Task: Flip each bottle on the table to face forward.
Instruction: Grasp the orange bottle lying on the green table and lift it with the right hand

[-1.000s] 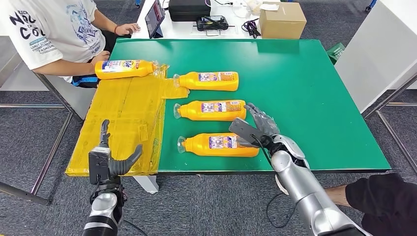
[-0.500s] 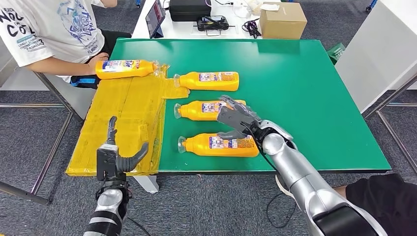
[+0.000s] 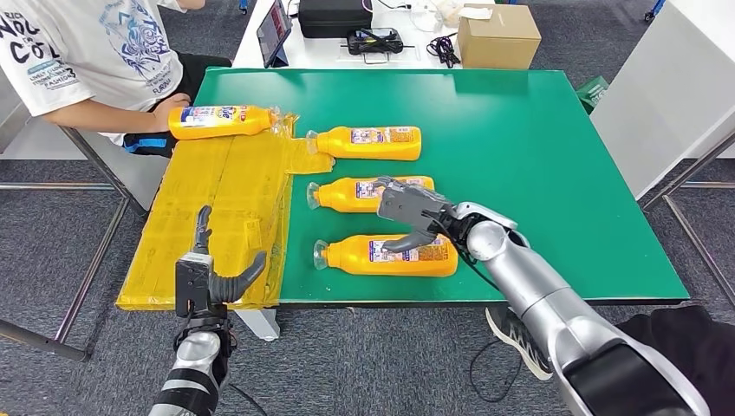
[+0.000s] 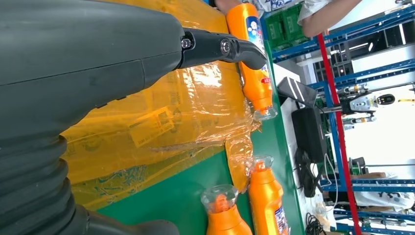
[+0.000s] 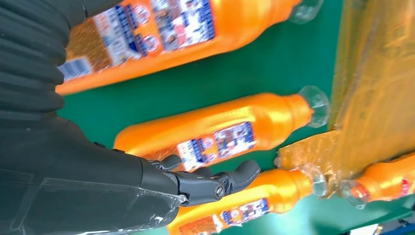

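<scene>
While the left hand [image 3: 206, 279] hangs off the table's near-left edge, fingers spread and holding nothing, its thumb points toward the yellow sheet [image 3: 225, 208] that covers the left part of the green table [image 3: 555, 173]. Beside it, nearest of the row, the first bottle [image 3: 390, 255] lies on its side near the front edge, clear cap pointing left toward the sheet, a printed label facing up. Over this bottle sits the right hand [image 3: 407, 212], reaching in from the right on its silver arm; its fingers are apart and grip nothing, the thumb dipping toward the first bottle's label while the darker fingers stretch across toward the next one back. I cannot tell whether any fingertip touches either bottle. That second bottle [image 3: 368, 194] lies parallel, cap left, partly hidden by the hand. Farther back the third bottle [image 3: 364, 143] lies the same way, its cap at the crinkled edge of the sheet. Farthest, the fourth bottle [image 3: 221, 121] rests on the sheet at the back-left corner, cap pointing right. A seated person [image 3: 87, 61] in a white shirt is just behind that corner, and a cardboard box [image 3: 497, 35] stands on a white desk beyond the table.
</scene>
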